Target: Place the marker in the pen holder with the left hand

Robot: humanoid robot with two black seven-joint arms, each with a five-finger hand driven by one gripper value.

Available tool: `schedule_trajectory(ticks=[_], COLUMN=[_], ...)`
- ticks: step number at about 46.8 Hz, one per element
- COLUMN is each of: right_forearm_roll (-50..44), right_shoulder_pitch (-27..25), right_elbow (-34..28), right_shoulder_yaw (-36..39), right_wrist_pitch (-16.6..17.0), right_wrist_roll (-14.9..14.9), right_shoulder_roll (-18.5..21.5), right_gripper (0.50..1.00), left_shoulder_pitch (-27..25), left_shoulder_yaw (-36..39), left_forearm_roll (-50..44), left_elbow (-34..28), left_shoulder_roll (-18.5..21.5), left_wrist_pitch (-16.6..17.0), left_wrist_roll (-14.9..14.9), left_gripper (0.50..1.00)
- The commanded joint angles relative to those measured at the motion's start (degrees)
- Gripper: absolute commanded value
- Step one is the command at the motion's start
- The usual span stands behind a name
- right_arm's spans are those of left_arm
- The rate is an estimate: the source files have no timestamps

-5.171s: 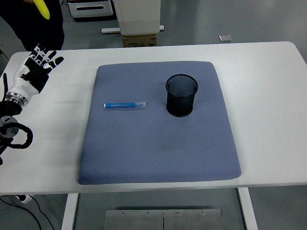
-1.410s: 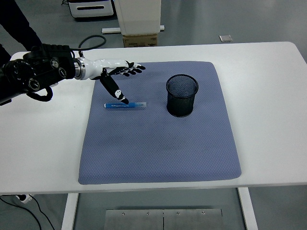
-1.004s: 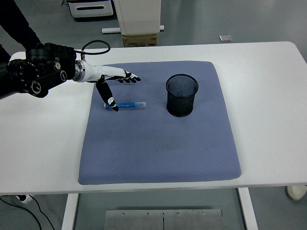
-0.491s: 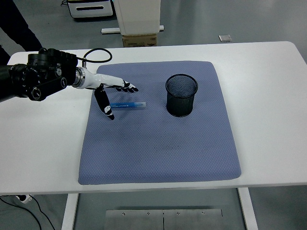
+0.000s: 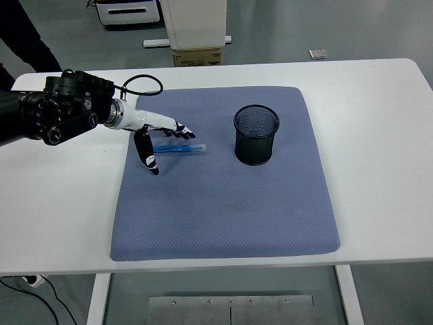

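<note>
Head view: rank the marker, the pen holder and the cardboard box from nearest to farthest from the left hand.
From the left hand:
1. Marker, lying on the mat right under its fingers.
2. Cardboard box, on the floor beyond the table's far edge.
3. Pen holder, upright on the mat's right half.

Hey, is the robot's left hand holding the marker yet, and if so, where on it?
Not yet. The left hand is open over the left end of the blue marker, which lies flat on the mat. Nothing is gripped.
</note>
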Motion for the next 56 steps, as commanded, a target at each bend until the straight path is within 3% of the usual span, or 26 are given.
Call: schedule_trajectory(ticks=[1, 35, 56], right_forearm_roll=[0.0, 0.0, 0.0], right_shoulder_pitch=[0.0, 0.0, 0.0], right_elbow=[0.0, 0.0, 0.0], right_shoulder_yaw=[0.0, 0.0, 0.0], right_wrist_pitch=[0.0, 0.0, 0.0], right_wrist_roll=[0.0, 0.0, 0.0], right_shoulder_roll=[0.0, 0.0, 0.0], right_gripper=[1.000, 1.000, 1.000], left_shoulder_pitch=[-0.3, -0.3, -0.5], left_shoulder_yaw=[-0.1, -0.1, -0.6], left_forearm_roll=[0.0, 5.4, 8.2], left_elbow=[0.1, 0.1, 0.3], left_shoulder_roll=[0.0, -1.6, -2.3], left_wrist_pitch=[-0.2, -0.1, -0.1], left_wrist_roll=[0.0, 0.4, 3.6], left_gripper=[1.000, 1.000, 0.956])
